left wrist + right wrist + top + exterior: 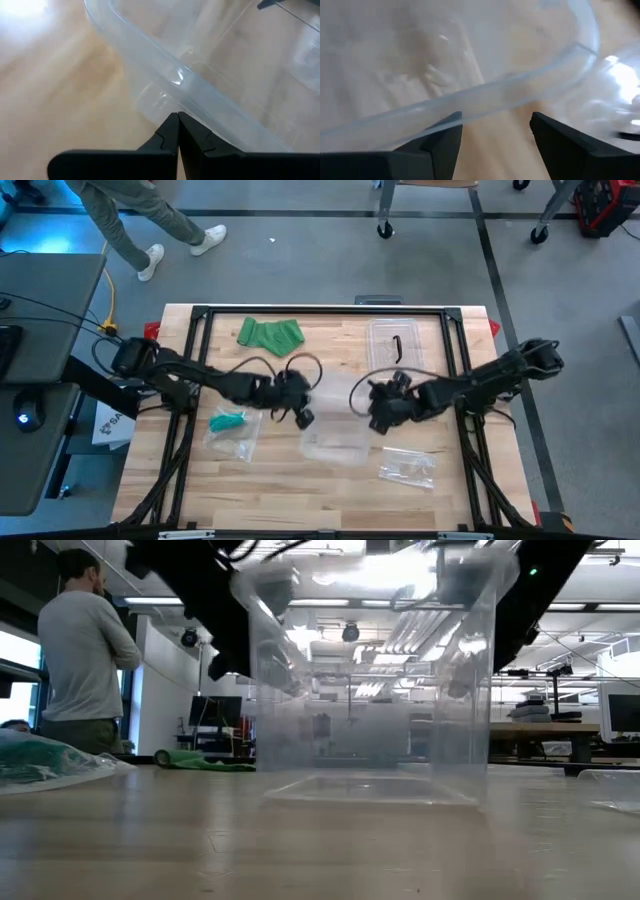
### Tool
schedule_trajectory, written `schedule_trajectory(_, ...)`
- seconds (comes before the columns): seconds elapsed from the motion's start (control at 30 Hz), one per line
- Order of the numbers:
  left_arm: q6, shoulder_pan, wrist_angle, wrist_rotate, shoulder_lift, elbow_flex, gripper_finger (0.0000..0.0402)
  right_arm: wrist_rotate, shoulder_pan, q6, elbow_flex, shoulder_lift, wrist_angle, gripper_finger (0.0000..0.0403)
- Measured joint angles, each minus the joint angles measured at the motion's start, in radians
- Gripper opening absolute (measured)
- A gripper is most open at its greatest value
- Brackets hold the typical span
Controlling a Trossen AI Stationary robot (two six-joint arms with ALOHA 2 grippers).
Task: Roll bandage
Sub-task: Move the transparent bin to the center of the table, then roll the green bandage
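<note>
The wooden table (pixel 330 490) carries a clear plastic bin (pixel 335 438) near its middle, with the left gripper (pixel 303 416), fingers pressed together, at the bin's left rim and the right gripper (pixel 377 420), fingers spread apart and empty, at its right rim. A green cloth (pixel 270 333) lies by the far edge. A green item in its clear bag (pixel 232 426) rests toward the left edge, and a second clear bag (pixel 408 467) lies toward the near right corner.

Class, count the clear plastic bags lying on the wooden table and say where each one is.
2. One clear plastic bag holding a green item lies near the table's left edge; another clear plastic bag lies front right. More may hide behind the clear plastic box.
</note>
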Motion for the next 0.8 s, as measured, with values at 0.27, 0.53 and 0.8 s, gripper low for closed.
schedule_trajectory(0.27, 0.142, 0.199, 0.141, 0.009, 0.009, 0.000, 0.0000, 0.003, -0.238, -0.218, 0.001, -0.012, -0.059, 0.0233)
schedule_trajectory(0.53, 0.174, 0.298, 0.201, 0.098, 0.017, 0.005, 0.0000, 0.062, -0.419, -0.337, 0.001, -0.060, -0.068, 0.0233)
schedule_trajectory(0.8, 0.207, 0.291, 0.186, 0.081, 0.011, 0.005, 0.0000, 0.066, -0.485, -0.343, 0.001, -0.154, -0.117, 0.0234)
